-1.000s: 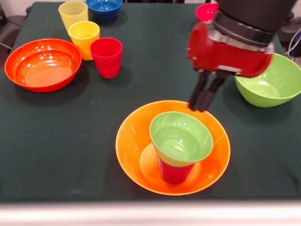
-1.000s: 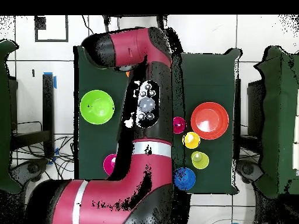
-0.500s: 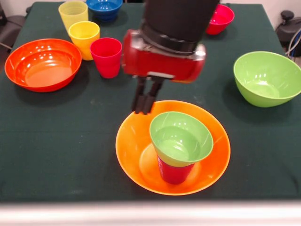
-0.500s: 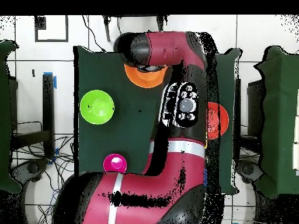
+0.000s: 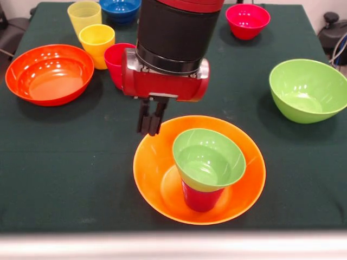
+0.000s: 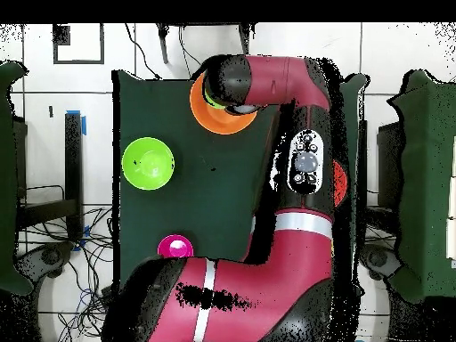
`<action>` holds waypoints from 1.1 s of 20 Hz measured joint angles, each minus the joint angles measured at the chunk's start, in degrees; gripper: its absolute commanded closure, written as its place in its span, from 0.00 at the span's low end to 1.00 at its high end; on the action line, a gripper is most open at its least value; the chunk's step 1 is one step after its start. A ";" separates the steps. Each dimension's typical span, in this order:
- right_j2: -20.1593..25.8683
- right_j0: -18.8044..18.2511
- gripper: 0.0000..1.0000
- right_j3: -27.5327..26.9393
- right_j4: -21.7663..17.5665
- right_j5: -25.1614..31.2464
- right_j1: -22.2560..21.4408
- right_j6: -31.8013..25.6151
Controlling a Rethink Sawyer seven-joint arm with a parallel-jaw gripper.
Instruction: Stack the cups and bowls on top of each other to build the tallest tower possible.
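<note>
The tower stands near the front: a large yellow-orange bowl holds a red-looking cup, and a small green bowl sits tilted on that cup. My gripper hangs shut and empty over the big bowl's far left rim, left of the green bowl. Behind the arm a red-pink cup is partly hidden. A yellow-orange cup and a pale yellow cup stand beyond it. In the overhead view the arm covers the gripper and most of the yellow-orange bowl.
A wide orange-red bowl lies at the left and a blue bowl at the back. On the right are a large green bowl and a small red-pink bowl.
The arm has swung leftward in the front view, from beside the large green bowl to the yellow-orange bowl's left rim. It now hides part of the red-pink cup. The tower is unmoved.
</note>
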 measured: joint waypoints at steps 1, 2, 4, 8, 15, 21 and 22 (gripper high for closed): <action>0.27 0.09 1.00 0.02 -0.01 0.00 0.03 0.00; 0.40 0.14 1.00 0.02 -0.01 0.00 0.04 0.00; 0.99 0.38 1.00 0.02 0.00 0.00 0.04 0.00; 1.75 0.89 1.00 0.02 -0.01 0.00 0.04 0.00; 2.27 1.88 1.00 0.02 -0.05 0.00 0.04 0.00; 3.08 1.86 1.00 0.02 -0.21 0.00 0.24 0.00; 3.16 1.85 1.00 0.02 -0.24 0.00 0.29 0.00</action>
